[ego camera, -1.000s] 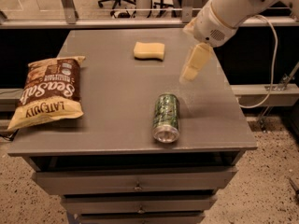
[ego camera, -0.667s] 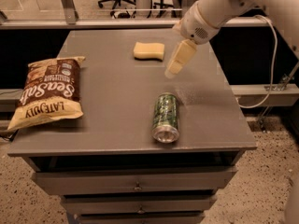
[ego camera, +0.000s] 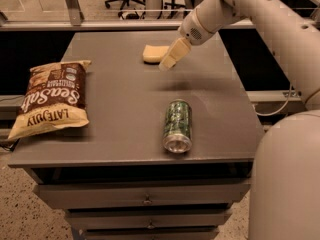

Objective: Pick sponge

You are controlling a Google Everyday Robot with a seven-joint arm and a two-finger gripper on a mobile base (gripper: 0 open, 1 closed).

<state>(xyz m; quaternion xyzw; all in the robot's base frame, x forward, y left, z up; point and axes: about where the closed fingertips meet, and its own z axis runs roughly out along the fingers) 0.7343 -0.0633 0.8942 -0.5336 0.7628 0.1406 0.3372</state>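
The sponge (ego camera: 153, 53) is a small pale yellow block lying near the back of the grey table (ego camera: 120, 99), a little right of its middle. My gripper (ego camera: 169, 59) hangs from the white arm coming in from the upper right, its pale yellow fingers pointing down and to the left. It hovers above the table just right of the sponge and covers the sponge's right end in the view.
A green can (ego camera: 177, 125) lies on its side toward the table's front right. A brown and cream chip bag (ego camera: 52, 98) lies flat at the left. Drawers sit under the tabletop. The robot's white body (ego camera: 287, 179) fills the lower right.
My gripper has moved left and toward the back of the table, from right of the can's far end to just beside the sponge. The sponge, can and bag have not moved.
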